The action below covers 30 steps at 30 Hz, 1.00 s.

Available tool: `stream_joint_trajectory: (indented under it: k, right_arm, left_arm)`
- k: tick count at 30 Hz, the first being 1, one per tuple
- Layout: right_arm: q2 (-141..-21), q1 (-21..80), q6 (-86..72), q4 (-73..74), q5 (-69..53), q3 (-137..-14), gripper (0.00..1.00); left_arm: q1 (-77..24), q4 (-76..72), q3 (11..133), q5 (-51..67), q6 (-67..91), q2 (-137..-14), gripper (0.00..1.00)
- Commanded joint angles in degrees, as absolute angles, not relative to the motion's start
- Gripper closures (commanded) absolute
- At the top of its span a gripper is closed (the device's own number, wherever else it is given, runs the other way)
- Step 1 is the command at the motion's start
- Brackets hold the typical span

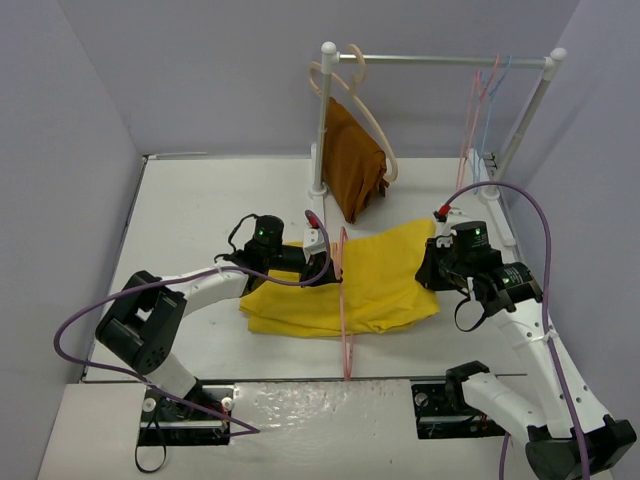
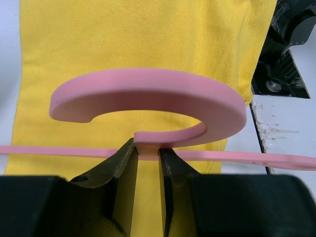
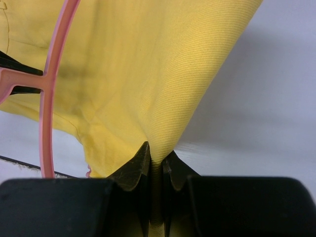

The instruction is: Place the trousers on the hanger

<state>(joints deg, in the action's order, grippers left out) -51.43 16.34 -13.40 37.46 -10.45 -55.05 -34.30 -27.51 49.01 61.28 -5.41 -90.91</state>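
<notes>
The yellow trousers (image 1: 345,285) lie folded on the white table between the two arms. A thin pink hanger (image 1: 346,330) crosses them, its bar running toward the near edge. My left gripper (image 1: 325,252) is shut on the hanger's neck, just under the hook (image 2: 148,96). In the left wrist view the trousers (image 2: 123,39) fill the background below the hook. My right gripper (image 1: 428,268) is shut on the right edge of the trousers (image 3: 148,74), a fold of cloth pinched between its jaws. The pink hanger (image 3: 49,98) shows at the left of the right wrist view.
A white clothes rail (image 1: 440,60) stands at the back. A thick beige hanger (image 1: 365,105) with a rust-brown cloth (image 1: 352,165) hangs on its left end. A pink hanger (image 1: 470,115) and a light blue hanger (image 1: 490,110) hang near its right end.
</notes>
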Motion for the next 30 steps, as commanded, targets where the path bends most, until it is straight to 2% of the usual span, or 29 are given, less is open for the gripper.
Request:
stream_joint_trajectory:
  k: [1,30]
  right_arm:
    - [-50.3,15.5,-13.4,34.6,-6.3,-54.4,1.00]
    - [-56.9,15.6,-14.2,34.8,-4.9,-54.3,0.98]
  left_arm:
    - [-33.5,-26.6,53.0,63.3,-8.3,-88.2,1.00]
    - [-33.6,-20.6,61.0,69.2,-8.6,-79.1,1.00]
